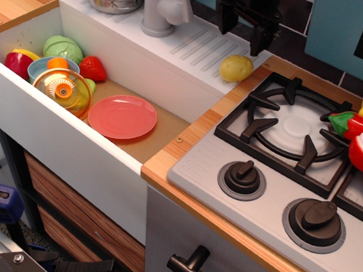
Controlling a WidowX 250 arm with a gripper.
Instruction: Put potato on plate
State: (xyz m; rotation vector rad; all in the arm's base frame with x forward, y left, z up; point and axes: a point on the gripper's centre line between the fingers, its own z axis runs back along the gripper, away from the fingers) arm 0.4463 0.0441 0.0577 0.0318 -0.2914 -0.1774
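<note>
Toy kitchen counter fills the view: a white sink (59, 115) sunk at eight o'clock, a stove (296, 169) at three o'clock, dark tiles behind. The potato (236, 68) lies on the ribbed white ledge at the back corner of the sink, just beside the wooden strip that borders the stove. The gripper (246, 26) hangs above it at twelve o'clock, its two dark fingers spread apart with nothing between them and clear of the potato. The plate (122, 117) sits flat and bare on the sink floor at about nine o'clock, well apart from the potato, with an amber lid (62, 89) touching or nearly touching its left rim; the angle makes that hard to settle.

The grasp looks to be the step in hand, with nothing carried so far. The next move calls for lowering straight over the potato, closing across its narrow side, then lifting over the ledge and travelling down toward the plate's centre.
</note>
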